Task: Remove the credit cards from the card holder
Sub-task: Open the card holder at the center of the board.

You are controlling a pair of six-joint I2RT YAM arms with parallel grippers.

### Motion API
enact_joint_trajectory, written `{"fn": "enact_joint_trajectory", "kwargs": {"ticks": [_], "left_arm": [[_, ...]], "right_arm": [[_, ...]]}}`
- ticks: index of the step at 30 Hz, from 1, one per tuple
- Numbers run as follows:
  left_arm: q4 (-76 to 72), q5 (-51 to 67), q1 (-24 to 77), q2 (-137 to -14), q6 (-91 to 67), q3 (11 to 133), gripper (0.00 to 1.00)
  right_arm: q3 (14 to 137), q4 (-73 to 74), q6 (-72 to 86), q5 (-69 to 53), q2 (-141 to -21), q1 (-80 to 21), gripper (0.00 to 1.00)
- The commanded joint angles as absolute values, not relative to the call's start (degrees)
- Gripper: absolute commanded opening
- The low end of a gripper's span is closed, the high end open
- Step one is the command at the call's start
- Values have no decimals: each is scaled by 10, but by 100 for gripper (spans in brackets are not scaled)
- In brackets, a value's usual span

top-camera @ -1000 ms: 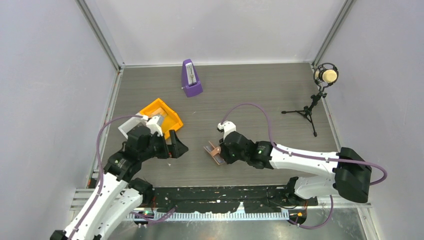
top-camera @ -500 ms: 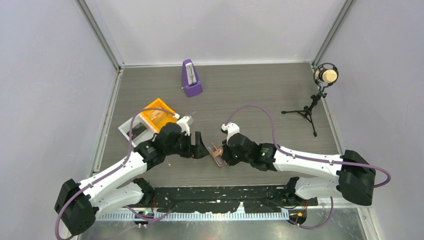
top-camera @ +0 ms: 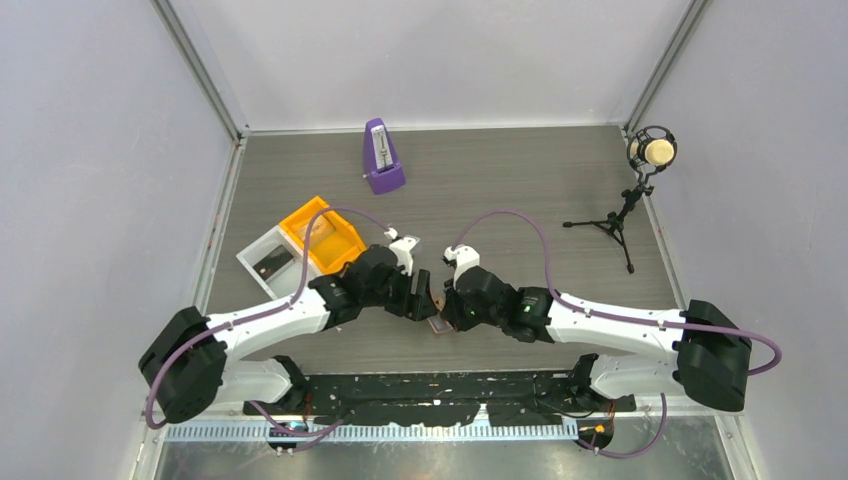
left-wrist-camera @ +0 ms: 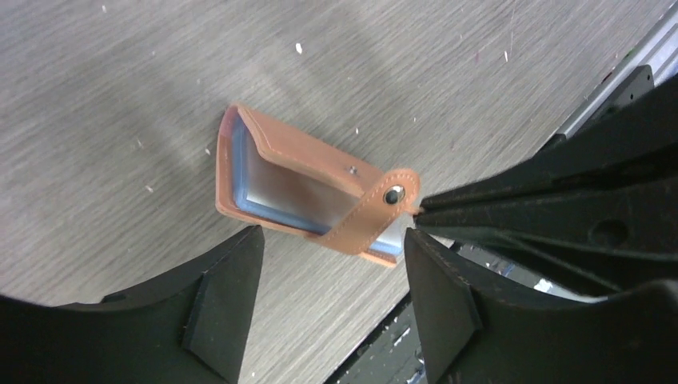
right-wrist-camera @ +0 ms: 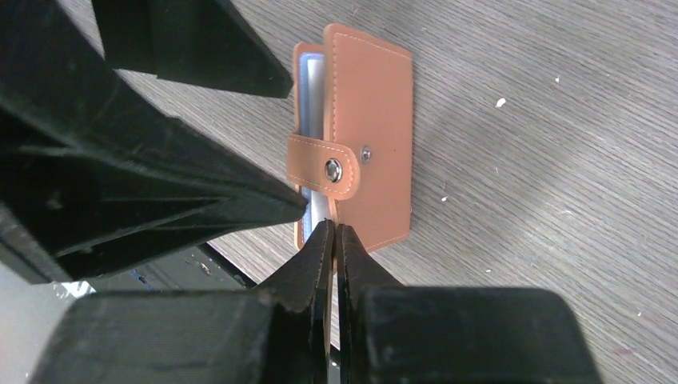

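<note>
The salmon-tan card holder (left-wrist-camera: 304, 188) is held up above the wood-grain table, half spread, its snap tab (right-wrist-camera: 328, 168) hanging loose. My right gripper (right-wrist-camera: 334, 228) is shut on the lower edge of one cover. My left gripper (left-wrist-camera: 332, 234) hangs open just short of the holder, one fingertip (left-wrist-camera: 240, 272) on each side of the tab end. A blue-grey face (left-wrist-camera: 284, 180) shows between the covers; I cannot tell if it is a credit card. From above, both grippers meet over the holder (top-camera: 437, 303), which is mostly hidden. A dark card (top-camera: 270, 265) lies in the white tray (top-camera: 252, 255).
An orange bin (top-camera: 322, 232) sits beside the white tray at the left. A purple metronome (top-camera: 382, 157) stands at the back. A microphone on a small tripod (top-camera: 640, 190) is at the right. The table's near edge and black rail (left-wrist-camera: 632, 80) lie close in front of the holder.
My left arm has swung right from the orange bin to the card holder, and its jaws have narrowed. The right gripper has kept its hold in place.
</note>
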State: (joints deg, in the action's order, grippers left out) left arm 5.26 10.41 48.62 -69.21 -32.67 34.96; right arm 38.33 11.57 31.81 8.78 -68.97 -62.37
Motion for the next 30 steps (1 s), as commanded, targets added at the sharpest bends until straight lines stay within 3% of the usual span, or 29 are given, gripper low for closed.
{"fn": "enact_joint_trajectory", "kwargs": {"ticks": [1, 14, 23, 30], "left_arm": [[6, 79, 492, -718, -293, 391, 64], [-13, 69, 494, -743, -305, 361, 35], [-16, 64, 495, -759, -316, 349, 40], [-4, 38, 495, -760, -342, 343, 53]], "right_arm": [[381, 83, 331, 84, -671, -623, 5], [363, 94, 344, 120, -638, -622, 5], [348, 87, 352, 127, -617, -618, 5], [331, 85, 360, 112, -602, -591, 5]]}}
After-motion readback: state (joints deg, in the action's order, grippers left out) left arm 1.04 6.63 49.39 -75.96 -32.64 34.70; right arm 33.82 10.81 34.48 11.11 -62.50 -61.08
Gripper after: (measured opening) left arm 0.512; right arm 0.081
